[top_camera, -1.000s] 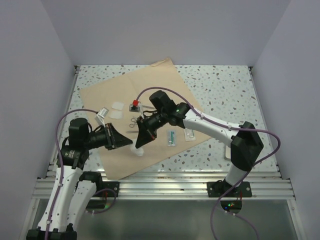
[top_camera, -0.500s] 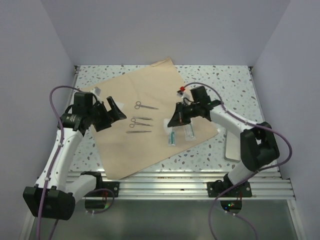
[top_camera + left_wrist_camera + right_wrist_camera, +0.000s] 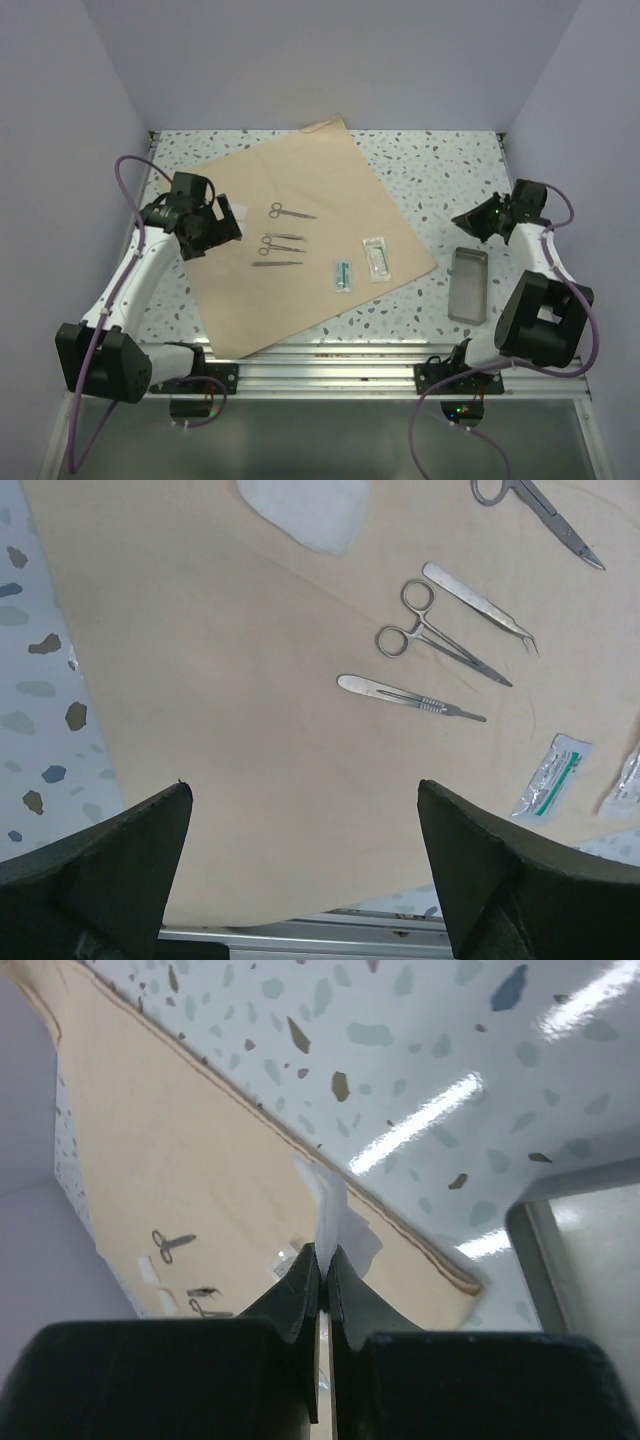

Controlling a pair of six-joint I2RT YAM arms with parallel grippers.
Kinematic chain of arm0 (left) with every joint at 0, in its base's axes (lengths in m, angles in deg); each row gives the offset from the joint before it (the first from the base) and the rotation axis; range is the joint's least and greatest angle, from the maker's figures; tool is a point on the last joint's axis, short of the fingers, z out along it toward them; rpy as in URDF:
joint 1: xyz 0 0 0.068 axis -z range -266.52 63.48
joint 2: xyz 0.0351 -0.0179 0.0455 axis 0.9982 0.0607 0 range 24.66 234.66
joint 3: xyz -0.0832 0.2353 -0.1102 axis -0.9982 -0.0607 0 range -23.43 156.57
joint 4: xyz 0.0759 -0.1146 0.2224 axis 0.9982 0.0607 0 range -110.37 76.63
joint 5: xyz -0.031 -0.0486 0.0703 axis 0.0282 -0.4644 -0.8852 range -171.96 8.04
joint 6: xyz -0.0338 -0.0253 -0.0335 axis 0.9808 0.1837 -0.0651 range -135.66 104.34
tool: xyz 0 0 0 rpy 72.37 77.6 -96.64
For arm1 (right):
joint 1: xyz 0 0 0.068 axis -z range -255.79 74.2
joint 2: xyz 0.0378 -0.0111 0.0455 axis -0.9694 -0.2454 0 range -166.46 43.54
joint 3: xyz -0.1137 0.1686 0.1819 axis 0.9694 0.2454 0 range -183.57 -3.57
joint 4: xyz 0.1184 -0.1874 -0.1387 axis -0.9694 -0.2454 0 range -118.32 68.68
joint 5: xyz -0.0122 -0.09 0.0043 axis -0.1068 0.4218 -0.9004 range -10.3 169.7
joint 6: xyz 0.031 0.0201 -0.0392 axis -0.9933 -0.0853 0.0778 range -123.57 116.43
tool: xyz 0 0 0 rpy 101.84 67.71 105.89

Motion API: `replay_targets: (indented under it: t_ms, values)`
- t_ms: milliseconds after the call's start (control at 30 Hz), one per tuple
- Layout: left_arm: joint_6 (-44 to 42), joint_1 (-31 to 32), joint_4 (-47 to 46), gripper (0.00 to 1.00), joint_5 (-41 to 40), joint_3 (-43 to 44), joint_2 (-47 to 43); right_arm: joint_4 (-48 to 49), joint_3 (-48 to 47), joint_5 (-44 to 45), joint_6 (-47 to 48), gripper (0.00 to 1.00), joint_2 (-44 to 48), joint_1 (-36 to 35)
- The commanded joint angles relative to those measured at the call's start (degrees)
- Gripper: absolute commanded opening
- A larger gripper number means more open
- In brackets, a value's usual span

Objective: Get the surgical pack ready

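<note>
The surgical pack (image 3: 320, 180) is a tan sheet spread flat on the table, also in the left wrist view (image 3: 230, 680) and right wrist view (image 3: 170, 1150). On it lie scissors (image 3: 284, 211), forceps (image 3: 278, 241), a scalpel (image 3: 277, 264) and two small packets (image 3: 343, 273). My left gripper (image 3: 228, 228) hangs open over the sheet's left edge, nothing between its fingers (image 3: 300, 810). My right gripper (image 3: 457, 221) is off the sheet at the far right, shut on a thin white gauze piece (image 3: 326, 1205).
A metal tray (image 3: 468, 284) stands on the speckled table right of the sheet, just below the right gripper; its rim (image 3: 525, 1235) shows in the right wrist view. A white gauze pad (image 3: 237, 210) lies by the left gripper. Walls close in on three sides.
Both arms have drawn apart from the sheet's middle. The left gripper went up to the left edge and opened. The right gripper swung to the far right, staying shut.
</note>
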Motion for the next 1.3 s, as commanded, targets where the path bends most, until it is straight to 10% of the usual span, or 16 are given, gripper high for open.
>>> replay_targets:
  t_ms: [0, 400, 1267]
  values:
    - [-2.9, 4.1, 0.2, 0.98, -7.8, 5.0, 2.5, 3.8, 4.5, 5.9, -5.6, 0.00, 4.9, 1.8]
    - [-5.7, 10.5, 0.0, 0.98, -11.9, 7.9, 5.5, 8.8, 20.5, 14.4, -16.3, 0.00, 20.1, 7.1]
    - [-7.6, 10.6, -1.6, 0.99, -10.0, 6.3, 5.2, 14.3, 24.3, 10.5, -11.5, 0.00, 8.4, 11.3]
